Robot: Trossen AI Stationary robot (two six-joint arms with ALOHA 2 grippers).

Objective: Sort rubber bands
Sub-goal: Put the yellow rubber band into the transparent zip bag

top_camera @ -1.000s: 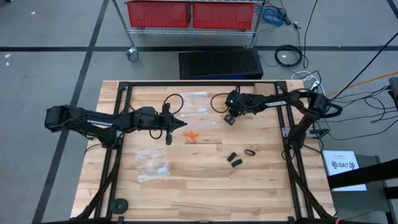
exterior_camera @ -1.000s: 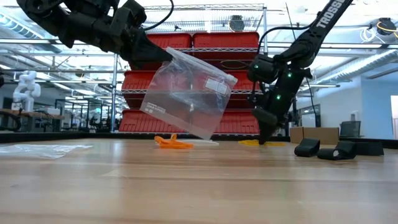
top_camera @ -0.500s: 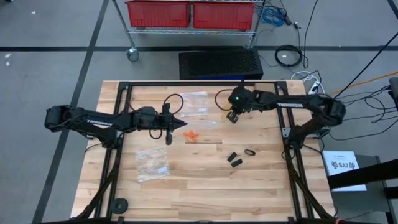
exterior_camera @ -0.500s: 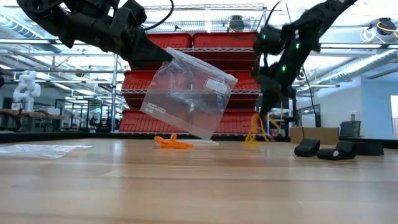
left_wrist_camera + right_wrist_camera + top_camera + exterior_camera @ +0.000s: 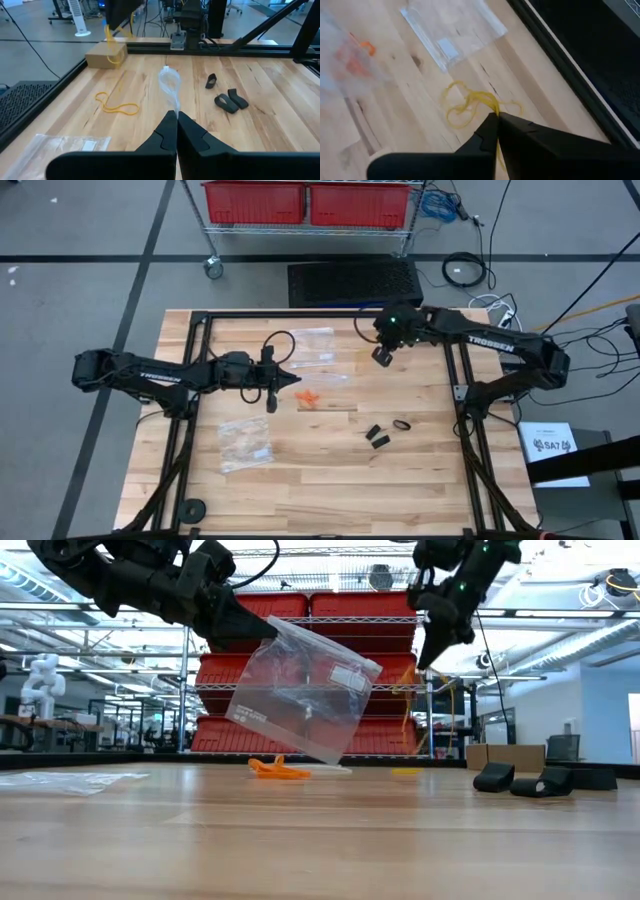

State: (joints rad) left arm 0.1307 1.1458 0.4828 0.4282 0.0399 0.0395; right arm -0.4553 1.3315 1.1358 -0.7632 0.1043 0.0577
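Rubber bands, thin yellow loops point(image 5: 470, 107), hang pinched in the right gripper point(image 5: 496, 120). Left gripper point(image 5: 176, 120) clamps a clear plastic bag point(image 5: 300, 690). Next, I think, they get released over the table.

Even, bright overhead light fills every view. In the top-down view the pale wooden table point(image 5: 330, 470) looks flat and evenly lit, with only faint soft shadows under the dark arms. In the table-level view, ceiling light strips glare white behind the scene, and the near tabletop is softly out of focus. The raised clear plastic zip bag point(image 5: 300, 690) catches pale highlights. In the right wrist view, the cluster of orange rubber bands point(image 5: 355, 57) is smeared and blurred, as is that whole side.
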